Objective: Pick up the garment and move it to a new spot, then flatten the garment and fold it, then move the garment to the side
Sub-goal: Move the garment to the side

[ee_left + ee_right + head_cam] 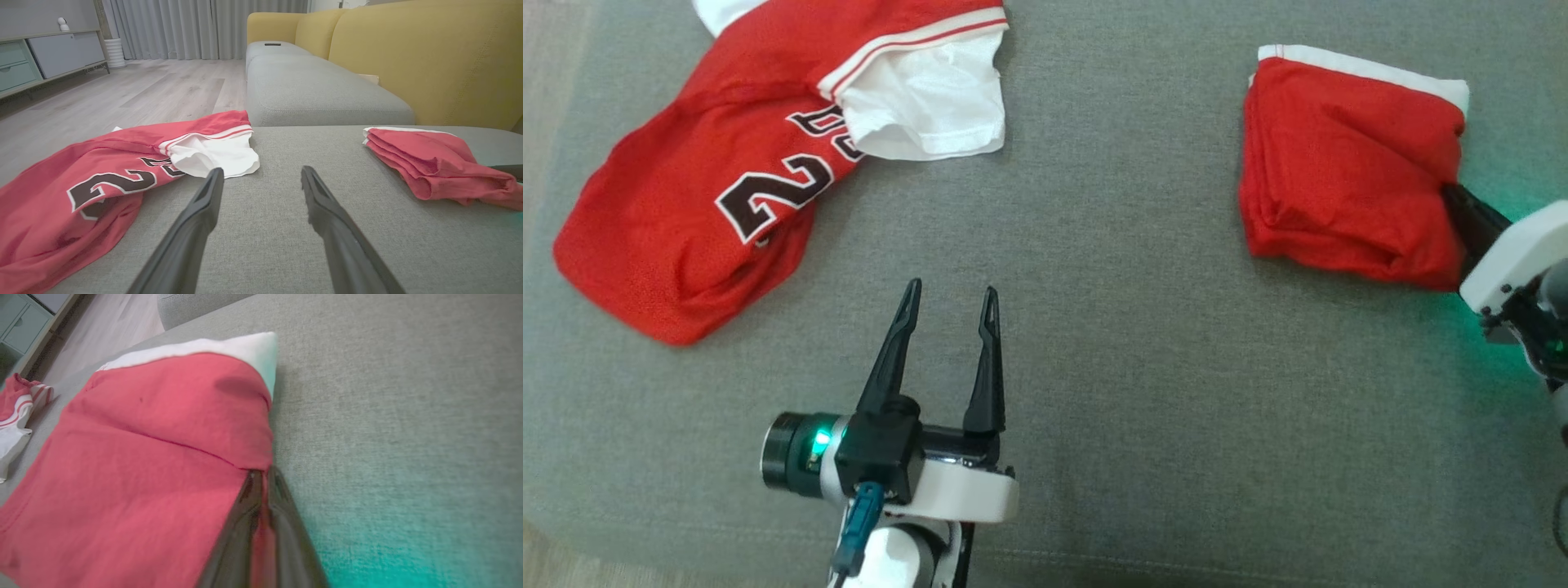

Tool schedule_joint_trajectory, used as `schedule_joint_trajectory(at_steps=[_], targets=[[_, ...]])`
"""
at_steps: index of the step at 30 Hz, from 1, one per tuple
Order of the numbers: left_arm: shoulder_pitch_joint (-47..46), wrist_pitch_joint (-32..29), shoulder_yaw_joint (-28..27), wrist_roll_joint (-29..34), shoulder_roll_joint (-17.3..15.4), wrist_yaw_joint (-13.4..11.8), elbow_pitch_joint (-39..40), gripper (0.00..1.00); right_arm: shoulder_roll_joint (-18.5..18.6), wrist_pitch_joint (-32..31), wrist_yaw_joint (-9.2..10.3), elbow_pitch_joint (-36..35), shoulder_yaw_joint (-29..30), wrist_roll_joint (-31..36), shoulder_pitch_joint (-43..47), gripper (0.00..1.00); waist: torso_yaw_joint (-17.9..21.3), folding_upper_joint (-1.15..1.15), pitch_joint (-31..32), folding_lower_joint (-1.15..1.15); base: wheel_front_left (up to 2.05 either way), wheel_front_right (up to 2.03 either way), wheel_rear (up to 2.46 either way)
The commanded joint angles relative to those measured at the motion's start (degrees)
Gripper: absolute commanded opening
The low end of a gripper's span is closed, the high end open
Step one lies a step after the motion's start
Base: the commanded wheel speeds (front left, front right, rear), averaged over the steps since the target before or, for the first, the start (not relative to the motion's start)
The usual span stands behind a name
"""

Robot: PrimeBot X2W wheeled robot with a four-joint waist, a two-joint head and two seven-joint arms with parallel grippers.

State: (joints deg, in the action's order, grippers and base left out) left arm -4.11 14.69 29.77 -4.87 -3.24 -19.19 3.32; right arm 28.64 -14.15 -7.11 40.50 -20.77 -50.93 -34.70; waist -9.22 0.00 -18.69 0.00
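The garment is a folded red bundle with a white trim, lying at the right of the grey cushion. My right gripper reaches in from the right and is shut on the bundle's near right edge. In the right wrist view the dark fingers pinch a strip of the garment's red fabric between them. My left gripper stands open over bare cushion at the lower middle, apart from both cloths. From the left wrist, the left gripper frames bare cushion, with the garment off to the right.
A crumpled red jersey with dark numerals and a white lining lies at the cushion's left, and also appears as the jersey and the jersey. A yellow sofa back rises behind. Wooden floor and a cabinet lie beyond the left edge.
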Motion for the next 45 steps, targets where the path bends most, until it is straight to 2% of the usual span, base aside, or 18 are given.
schedule_joint_trajectory(at_steps=[1,13,19,30,39,40,41,42,45], targets=[[-1.8,0.3,-1.1,0.0,0.4,-0.4,1.8,1.0,1.4,-0.2,-0.37,-0.7,-1.4,-0.7,0.0,0.0,0.5,0.0,-0.5,0.0,0.0,0.0,0.0],[-4.4,0.3,-1.2,0.3,0.4,-0.2,1.3,1.0,8.6,5.7,-0.37,-2.2,-6.4,-1.5,-3.5,0.0,5.2,0.0,-2.2,0.0,0.0,0.0,0.0],[-5.7,0.3,-1.4,1.2,0.4,0.3,1.7,1.0,15.8,7.3,-0.37,-2.3,-8.3,-0.4,-5.3,0.0,7.5,0.0,-4.3,0.0,0.0,0.0,0.0],[-11.6,0.3,0.6,3.8,0.4,1.5,3.9,1.0,30.0,11.0,-0.37,-0.8,-7.6,2.2,-10.3,0.0,9.7,0.0,-12.3,0.0,0.0,0.0,0.0],[-15.5,0.3,2.2,5.3,0.4,1.2,5.0,1.0,35.8,14.8,-0.37,2.0,-7.2,4.6,-13.4,0.0,10.2,0.0,-15.8,0.0,0.0,0.0,0.0],[-15.9,0.3,2.2,5.3,0.3,1.2,4.9,1.0,35.9,15.3,-0.37,2.6,-7.1,5.0,-14.0,0.16,10.2,0.0,-15.9,0.0,0.0,0.0,0.0],[-16.2,0.3,2.2,5.3,0.3,1.3,4.7,1.0,35.8,15.9,-0.37,3.7,-6.9,5.7,-14.7,1.0,10.1,0.0,-15.9,0.0,0.0,0.0,0.0],[-16.5,0.3,2.3,5.2,0.3,1.3,4.4,1.0,35.6,16.8,-0.37,4.6,-6.9,7.0,-15.3,1.0,9.9,0.0,-15.7,0.0,0.0,0.0,0.0],[-16.4,0.3,2.0,4.3,0.3,0.9,3.5,1.0,31.9,20.6,-0.37,7.4,-8.0,12.1,-17.2,1.0,9.1,0.0,-12.4,0.0,0.0,0.0,0.0]])
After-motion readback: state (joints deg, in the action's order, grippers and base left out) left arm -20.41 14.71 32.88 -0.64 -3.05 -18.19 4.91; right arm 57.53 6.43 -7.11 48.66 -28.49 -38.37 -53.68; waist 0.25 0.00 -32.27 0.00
